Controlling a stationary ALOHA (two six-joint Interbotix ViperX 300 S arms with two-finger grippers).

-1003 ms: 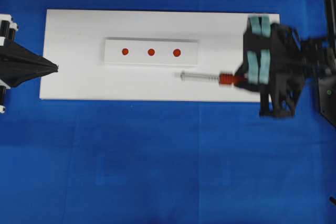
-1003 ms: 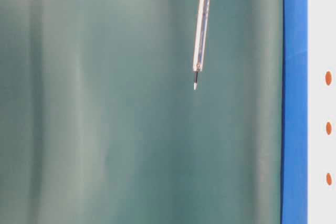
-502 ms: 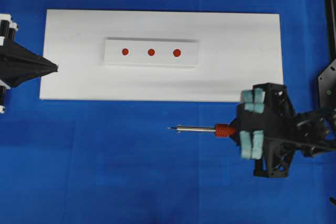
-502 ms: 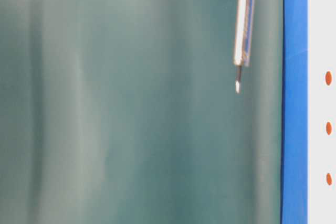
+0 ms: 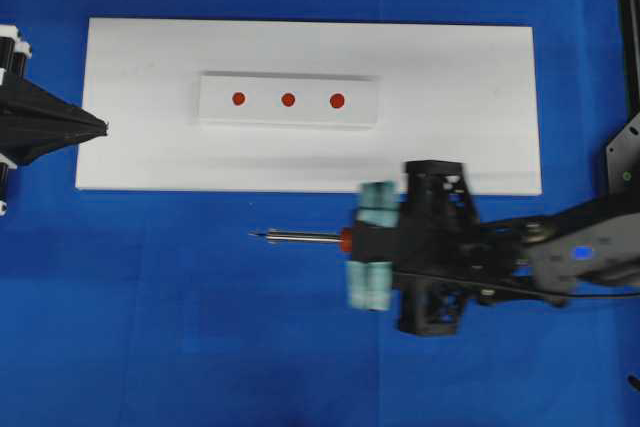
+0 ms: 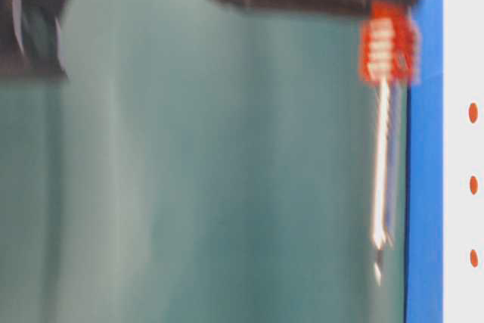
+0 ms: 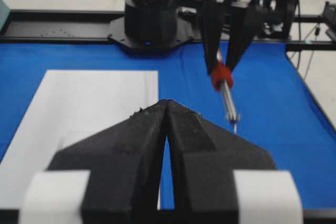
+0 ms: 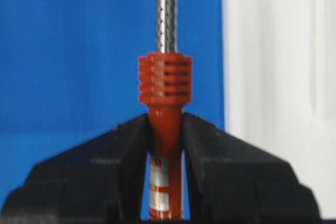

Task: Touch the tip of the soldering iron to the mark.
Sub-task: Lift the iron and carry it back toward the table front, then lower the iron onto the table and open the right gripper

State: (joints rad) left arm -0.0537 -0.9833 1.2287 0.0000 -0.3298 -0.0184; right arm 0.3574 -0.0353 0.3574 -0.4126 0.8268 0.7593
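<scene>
The soldering iron (image 5: pixel 300 238) has a red-orange handle and a thin metal shaft. It lies level and points left, over the blue cloth just in front of the white board (image 5: pixel 450 67). My right gripper (image 5: pixel 354 240) is shut on its handle (image 8: pixel 165 124). Three red marks (image 5: pixel 288 100) sit in a row on a small white plate (image 5: pixel 215 112) on the board, well apart from the tip (image 5: pixel 254 236). The table-level view shows the iron (image 6: pixel 382 172) blurred. My left gripper (image 5: pixel 102 128) is shut and empty at the board's left edge, its jaws together (image 7: pixel 167 104).
Blue cloth (image 5: pixel 200 347) covers the table around the board. The right arm's black base (image 7: pixel 149 19) stands at the far side in the left wrist view. A black frame (image 5: pixel 628 47) runs along the right edge.
My right gripper has carried the iron off the board, toward the front and then left across the blue cloth. The left arm has not moved.
</scene>
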